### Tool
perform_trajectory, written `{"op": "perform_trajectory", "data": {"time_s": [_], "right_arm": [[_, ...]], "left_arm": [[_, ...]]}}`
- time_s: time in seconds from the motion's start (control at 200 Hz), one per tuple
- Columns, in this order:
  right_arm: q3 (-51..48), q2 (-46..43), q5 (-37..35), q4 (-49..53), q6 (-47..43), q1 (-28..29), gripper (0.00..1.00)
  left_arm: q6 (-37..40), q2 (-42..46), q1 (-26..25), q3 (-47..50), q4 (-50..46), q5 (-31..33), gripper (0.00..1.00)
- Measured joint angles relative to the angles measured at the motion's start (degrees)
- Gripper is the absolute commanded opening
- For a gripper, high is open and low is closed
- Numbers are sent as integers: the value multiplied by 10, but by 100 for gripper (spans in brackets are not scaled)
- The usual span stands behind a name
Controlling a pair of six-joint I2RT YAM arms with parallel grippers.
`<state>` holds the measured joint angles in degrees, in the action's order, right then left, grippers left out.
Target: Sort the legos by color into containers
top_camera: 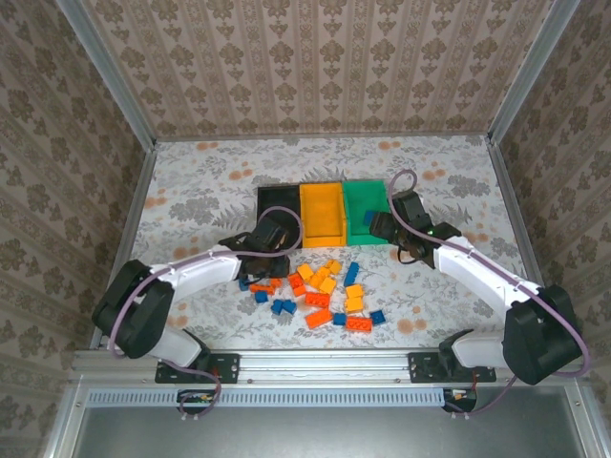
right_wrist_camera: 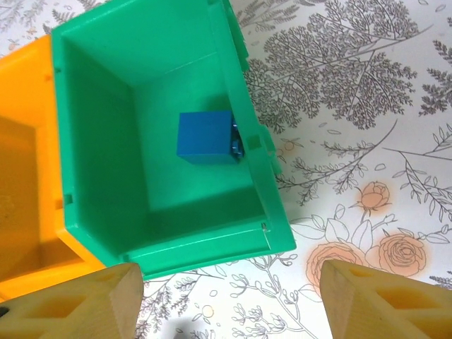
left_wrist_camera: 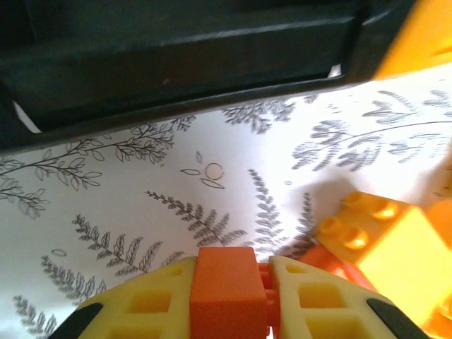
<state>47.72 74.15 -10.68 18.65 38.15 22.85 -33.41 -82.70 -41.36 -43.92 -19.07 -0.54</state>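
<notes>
1. Two claws work over a floral-printed table (top_camera: 191, 191). The left gripper (left_wrist_camera: 233, 263) is clamped on an orange-red brick (left_wrist_camera: 224, 289). Its ribbed yellow fingers (left_wrist_camera: 152, 304) press the brick's flat left side and studded right side.
2. The orange-red brick is a smooth, square-edged block. Its visible length runs back along the fingers, and its studs face the right-hand finger.
3. Ahead of the left claw, across a bare strip of tabletop, stands the long glossy wall of the black bin (left_wrist_camera: 183, 63). It lies crosswise to the fingers.
4. Just right of that claw a yellow brick (left_wrist_camera: 381, 247) sits tilted, its round studs turned up and leftward. It is close beside the right-hand finger.
5. The loose legos (top_camera: 325, 291) lie scattered between the two arms, blue, orange-red and yellow, pointing every way. They are on the near side of the bins.
6. The yellow-orange bin (top_camera: 322, 215) sits in the middle of the row, joined to the green bin (right_wrist_camera: 212, 254) on its right.
7. The right gripper (right_wrist_camera: 229, 304) hangs with its jaws wide apart and nothing between them, just off the green bin's near corner.
8. Ahead of that claw, inside the green bin, a blue brick (right_wrist_camera: 205, 136) lies on the floor. Its smooth face is up and its studs point at the right wall, which it nearly touches. Open patterned table stretches to the claw's right.
</notes>
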Motion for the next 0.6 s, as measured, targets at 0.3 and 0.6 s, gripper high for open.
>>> {"op": "perform_trajectory", "data": {"time_s": [0.3,0.6], "right_arm": [[-38,-35,2,-5,9,-4,69],[-74,-85,2,0,11,-12,69]], "left_arm": [[30,-26,-7,-216,-34,3,19],[74,-231,-7,-409,-26,3,18]]}}
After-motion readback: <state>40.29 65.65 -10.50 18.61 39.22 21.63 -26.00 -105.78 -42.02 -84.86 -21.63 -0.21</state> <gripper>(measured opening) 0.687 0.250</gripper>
